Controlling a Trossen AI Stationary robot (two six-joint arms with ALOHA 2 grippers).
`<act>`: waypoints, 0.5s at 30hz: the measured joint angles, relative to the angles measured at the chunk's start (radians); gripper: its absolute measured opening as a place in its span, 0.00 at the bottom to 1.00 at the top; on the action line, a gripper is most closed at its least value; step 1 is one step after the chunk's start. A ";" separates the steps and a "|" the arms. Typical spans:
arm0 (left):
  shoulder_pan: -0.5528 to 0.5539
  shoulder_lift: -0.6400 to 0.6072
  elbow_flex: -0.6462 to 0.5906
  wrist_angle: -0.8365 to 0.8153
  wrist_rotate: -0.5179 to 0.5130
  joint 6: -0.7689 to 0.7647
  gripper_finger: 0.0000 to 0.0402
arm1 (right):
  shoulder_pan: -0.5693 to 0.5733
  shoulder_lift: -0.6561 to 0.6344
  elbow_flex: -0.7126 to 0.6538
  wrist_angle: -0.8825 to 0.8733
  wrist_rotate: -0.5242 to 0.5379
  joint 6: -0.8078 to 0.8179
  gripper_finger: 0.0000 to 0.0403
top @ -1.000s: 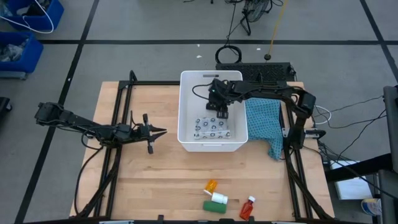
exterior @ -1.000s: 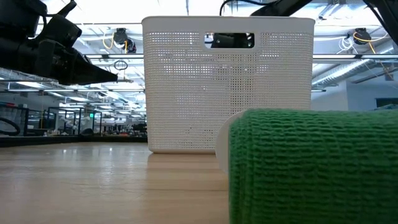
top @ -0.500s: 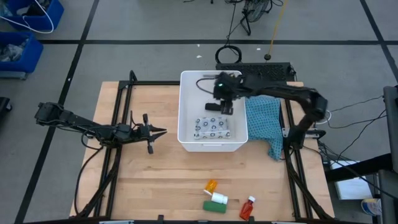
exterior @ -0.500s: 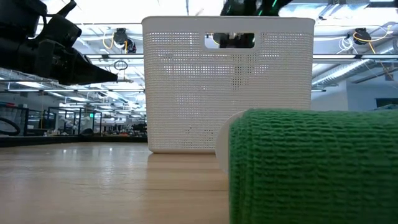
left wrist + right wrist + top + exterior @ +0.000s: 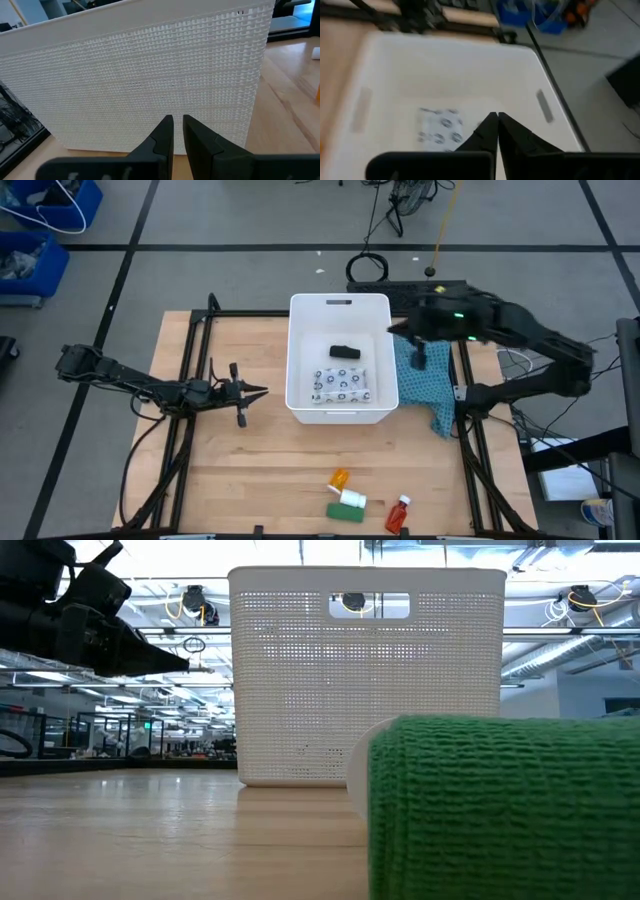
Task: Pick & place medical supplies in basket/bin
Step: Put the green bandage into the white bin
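Now that my right arm has pulled back out of the white tub (image 5: 296,350), my right jaws (image 5: 418,358) hang over the teal cloth (image 5: 425,375) just past the tub's long wall, pressed together and carrying nothing. A second ago they were down inside, above the black oblong piece (image 5: 344,351); that piece now lies alone on the tub floor, beside the white patterned packet (image 5: 342,385). From my wrist the packet (image 5: 440,126) shows ahead of the closed fingertips, though the blur hides the black piece.

My left jaws (image 5: 240,392) have not moved: they wait low over the worktop (image 5: 250,460), nearly closed, pointing at the tub's other long wall with open wood between.

Well away from both jaws, near the worktop's front edge, lie the orange bottle (image 5: 340,478), white cylinder (image 5: 352,498), green fabric roll and red bottle (image 5: 398,514), clustered closely, with bare wood between them and the tub.
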 joint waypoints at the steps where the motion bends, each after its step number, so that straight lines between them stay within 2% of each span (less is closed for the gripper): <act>1: 0.000 0.000 0.000 0.000 0.000 0.000 0.12 | 0.016 -0.033 -0.017 0.012 -0.008 0.021 0.01; 5: 0.000 0.000 0.000 0.000 -0.005 0.001 0.12 | 0.101 -0.174 -0.171 0.097 -0.026 0.082 0.00; 9: 0.000 0.000 0.000 0.002 -0.019 0.001 0.12 | 0.177 -0.331 -0.411 0.263 0.003 0.126 0.00; 15: 0.000 0.000 0.000 0.001 -0.024 -0.007 0.12 | 0.225 -0.560 -0.711 0.485 -0.062 0.159 0.00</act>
